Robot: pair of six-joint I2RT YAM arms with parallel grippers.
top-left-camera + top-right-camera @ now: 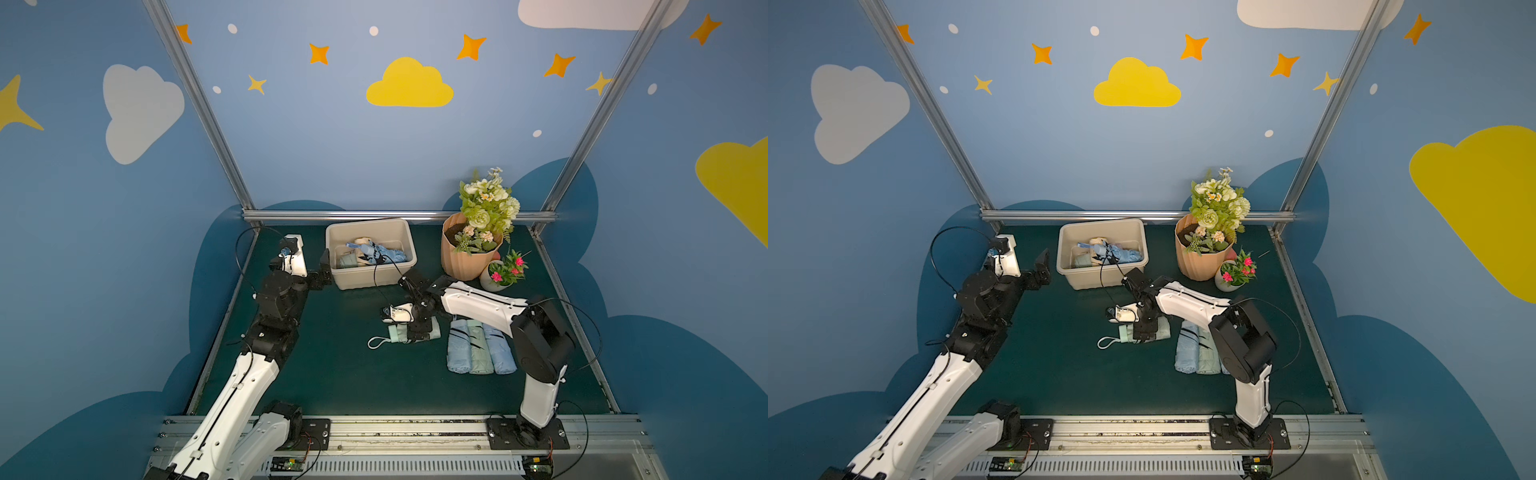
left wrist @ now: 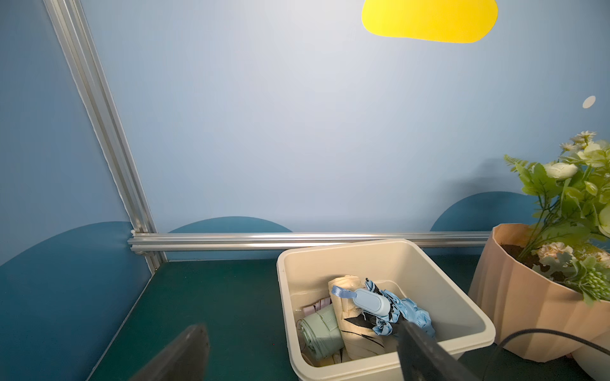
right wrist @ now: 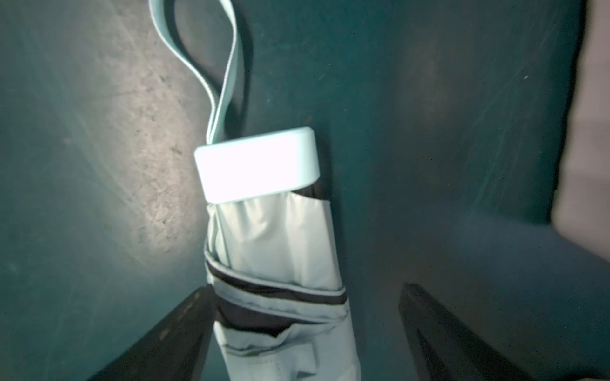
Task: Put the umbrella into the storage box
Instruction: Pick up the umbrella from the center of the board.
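Two grippers stand open as we look on: the right gripper straddles a mint umbrella lying near the table's middle, while the left gripper hangs just beside the box at the table's back edge.

readable text: none | signs, numbers: none | storage box: plain, nothing legible | umbrella: nothing legible
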